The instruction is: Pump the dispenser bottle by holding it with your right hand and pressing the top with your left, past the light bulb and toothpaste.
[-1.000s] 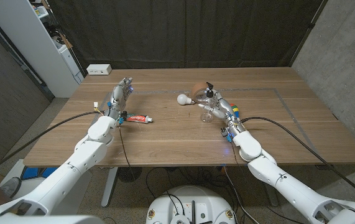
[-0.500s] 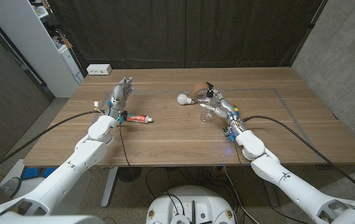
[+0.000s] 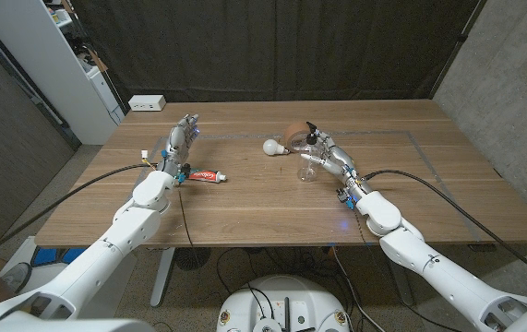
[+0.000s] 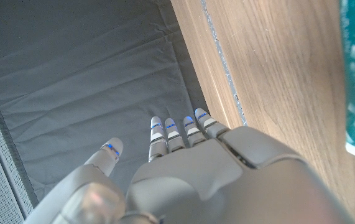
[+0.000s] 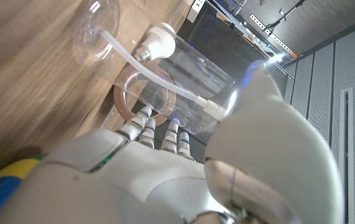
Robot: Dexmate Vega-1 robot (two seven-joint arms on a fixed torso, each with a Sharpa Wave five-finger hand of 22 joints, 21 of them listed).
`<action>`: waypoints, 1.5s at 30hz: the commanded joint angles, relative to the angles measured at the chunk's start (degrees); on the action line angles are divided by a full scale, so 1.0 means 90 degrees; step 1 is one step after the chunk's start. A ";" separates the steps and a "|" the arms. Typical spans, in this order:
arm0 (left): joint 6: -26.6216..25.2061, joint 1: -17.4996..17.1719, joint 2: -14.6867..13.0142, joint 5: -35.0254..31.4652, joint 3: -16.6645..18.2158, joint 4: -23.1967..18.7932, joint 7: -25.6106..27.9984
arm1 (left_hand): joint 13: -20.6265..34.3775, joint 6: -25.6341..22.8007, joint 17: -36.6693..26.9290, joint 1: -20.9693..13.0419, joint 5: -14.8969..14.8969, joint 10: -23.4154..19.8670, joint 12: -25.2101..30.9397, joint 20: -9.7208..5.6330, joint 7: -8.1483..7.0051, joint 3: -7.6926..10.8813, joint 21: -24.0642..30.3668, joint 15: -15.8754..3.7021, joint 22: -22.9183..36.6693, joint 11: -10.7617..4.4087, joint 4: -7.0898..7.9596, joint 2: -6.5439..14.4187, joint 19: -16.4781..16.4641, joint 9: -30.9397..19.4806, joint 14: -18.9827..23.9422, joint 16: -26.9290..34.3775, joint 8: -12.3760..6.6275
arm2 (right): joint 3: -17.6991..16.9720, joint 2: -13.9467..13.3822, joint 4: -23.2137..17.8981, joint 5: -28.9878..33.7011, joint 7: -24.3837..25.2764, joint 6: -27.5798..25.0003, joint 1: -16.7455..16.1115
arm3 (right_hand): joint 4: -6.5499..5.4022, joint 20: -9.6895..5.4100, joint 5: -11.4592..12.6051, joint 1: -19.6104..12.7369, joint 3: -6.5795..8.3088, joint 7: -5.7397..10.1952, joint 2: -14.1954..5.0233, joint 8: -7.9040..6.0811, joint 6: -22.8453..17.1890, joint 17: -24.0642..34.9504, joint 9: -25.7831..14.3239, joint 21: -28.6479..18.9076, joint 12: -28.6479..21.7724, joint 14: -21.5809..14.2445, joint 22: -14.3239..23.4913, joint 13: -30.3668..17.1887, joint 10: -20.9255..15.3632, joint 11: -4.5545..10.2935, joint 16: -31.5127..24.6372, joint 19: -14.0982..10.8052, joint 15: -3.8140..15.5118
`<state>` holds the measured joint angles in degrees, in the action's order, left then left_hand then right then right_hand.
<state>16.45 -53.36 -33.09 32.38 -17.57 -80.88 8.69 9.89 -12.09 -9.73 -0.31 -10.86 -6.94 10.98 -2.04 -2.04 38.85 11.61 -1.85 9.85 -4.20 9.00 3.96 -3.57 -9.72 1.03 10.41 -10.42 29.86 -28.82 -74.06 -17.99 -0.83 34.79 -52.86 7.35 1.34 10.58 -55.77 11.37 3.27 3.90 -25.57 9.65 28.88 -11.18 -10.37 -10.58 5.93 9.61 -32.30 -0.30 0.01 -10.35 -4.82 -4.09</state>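
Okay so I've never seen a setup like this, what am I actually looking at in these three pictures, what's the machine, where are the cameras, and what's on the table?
This is a two-armed robot standing at a wooden table, steered remotely by a person. Each white arm ends in a hand with fingers.

The wide picture comes from a camera on the robot's head, looking down; its left arm is on the picture's left. The other two come from cameras on the wrists, looking along the palm side of each hand, so they appear turned around.

On the table lie a toothpaste tube, a white light bulb and a clear pump bottle with a black top, with a brownish ring beside it.

The right hand is open beside the bottle; its wrist camera shows the clear body and inner tube just past the fingers. The left hand holds nothing, fingers apart, near the toothpaste.
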 commanded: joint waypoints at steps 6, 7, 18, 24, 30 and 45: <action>0.0051 0.0134 0.0069 -0.0038 -0.0080 0.0174 -0.0084 | 0.0006 -0.0042 -0.0010 -0.0033 -0.0040 -0.0060 -0.0010 -0.0406 -0.0022 0.0027 -0.0006 -0.0318 0.0002 -0.0001 0.0000 0.0559 -0.0051 -0.0025 0.0024 -0.0024 0.0003 | -0.0249 -0.0436 -0.0509 -0.0424 -0.0308 -0.0222 -0.0287 | -0.0018 -0.0006 -0.0030 0.0195 -0.0030 0.0017 0.0005 0.0108 0.0140 -0.0070 0.0004 0.0010 0.0010 0.0179 0.0006 0.0073 0.0146 -0.0025 0.0006 0.0086 0.0005; 0.0059 0.0148 0.0079 -0.0039 -0.0084 0.0192 -0.0087 | 0.0006 -0.0041 -0.0010 -0.0034 -0.0040 -0.0059 -0.0011 -0.0407 -0.0023 0.0028 -0.0006 -0.0317 0.0002 -0.0004 -0.0002 0.0558 -0.0052 -0.0025 0.0026 -0.0024 0.0003 | -0.0275 -0.0466 -0.0574 -0.0492 -0.0320 -0.0286 -0.0318 | -0.0023 -0.0016 -0.0032 0.0219 -0.0035 -0.0015 0.0007 0.0130 0.0157 -0.0084 0.0008 0.0013 0.0007 0.0198 0.0005 0.0089 0.0156 -0.0031 0.0006 0.0103 0.0010; 0.0136 0.0252 0.0102 -0.0102 -0.0153 0.0257 -0.0182 | 0.0006 -0.0040 -0.0005 -0.0050 -0.0039 -0.0054 -0.0014 -0.0409 -0.0027 0.0043 -0.0017 -0.0312 0.0001 0.0000 -0.0027 0.0551 -0.0045 -0.0024 0.0015 -0.0032 0.0005 | -0.0456 -0.0628 -0.0676 -0.0914 -0.0653 -0.0232 -0.0443 | -0.0084 0.0002 -0.0041 0.0430 -0.0078 -0.0066 0.0003 0.0253 0.0176 -0.0182 0.0042 -0.0002 -0.0010 0.0261 0.0000 0.0210 0.0205 -0.0068 -0.0019 0.0140 -0.0040; 0.0147 0.0297 0.0066 -0.0132 -0.0171 0.0225 -0.0245 | 0.0005 -0.0029 -0.0002 -0.0063 -0.0039 -0.0025 -0.0025 -0.0419 -0.0002 0.0057 -0.0030 -0.0308 0.0000 0.0035 -0.0046 0.0549 -0.0027 -0.0024 -0.0002 -0.0040 0.0010 | -0.0603 -0.0651 -0.0741 -0.1085 -0.0606 -0.0282 -0.0512 | -0.0142 0.0006 -0.0041 0.0597 -0.0120 -0.0067 0.0000 0.0295 0.0114 -0.0233 0.0058 -0.0023 -0.0022 0.0229 0.0000 0.0282 0.0205 -0.0079 -0.0053 0.0110 -0.0019; 0.0137 0.0324 0.0066 -0.0180 -0.0186 0.0200 -0.0211 | 0.0005 -0.0010 -0.0001 -0.0071 -0.0039 0.0000 -0.0032 -0.0428 0.0014 0.0068 -0.0039 -0.0302 0.0000 0.0063 -0.0059 0.0548 -0.0013 -0.0023 -0.0025 -0.0047 0.0016 | -0.0735 -0.0661 -0.0776 -0.1325 -0.0657 -0.0313 -0.0562 | -0.0230 0.0002 -0.0046 0.0810 -0.0161 -0.0073 -0.0043 0.0363 0.0087 -0.0285 0.0076 -0.0035 -0.0026 0.0186 0.0002 0.0364 0.0225 -0.0095 -0.0083 0.0089 -0.0002; 0.0137 0.0363 0.0038 -0.0635 -0.0247 0.0116 0.0191 | 0.0005 0.0359 -0.0002 -0.0094 -0.0035 0.0345 -0.0105 -0.0468 0.0024 0.0116 -0.0077 -0.0259 -0.0001 0.0133 -0.0112 0.0542 0.0064 -0.0019 -0.0243 -0.0084 0.0099 | -0.1052 -0.0707 -0.0890 -0.1902 -0.0684 -0.0757 -0.0511 | -0.0564 -0.0183 0.0034 0.1519 -0.0226 -0.0156 -0.0400 0.0596 -0.0023 -0.0436 0.0112 -0.0046 -0.0037 0.0189 0.0006 0.0675 0.0220 -0.0032 -0.0116 0.0076 0.0150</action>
<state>17.99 -50.38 -32.74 29.26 -19.38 -79.26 7.82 9.89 -9.56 -9.60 -0.55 -10.86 -4.24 10.14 -2.04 -1.86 39.56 11.15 -1.85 9.85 -3.14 8.29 4.20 -3.52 -9.72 -0.48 9.71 -9.74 22.41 -34.91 -80.97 -31.24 -7.35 31.14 -57.37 2.90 0.18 10.41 -42.81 9.33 2.12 0.57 -20.49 9.53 25.00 -10.12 -10.38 -10.59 7.56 9.62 -26.46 1.55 -0.61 -11.03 -3.93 -3.23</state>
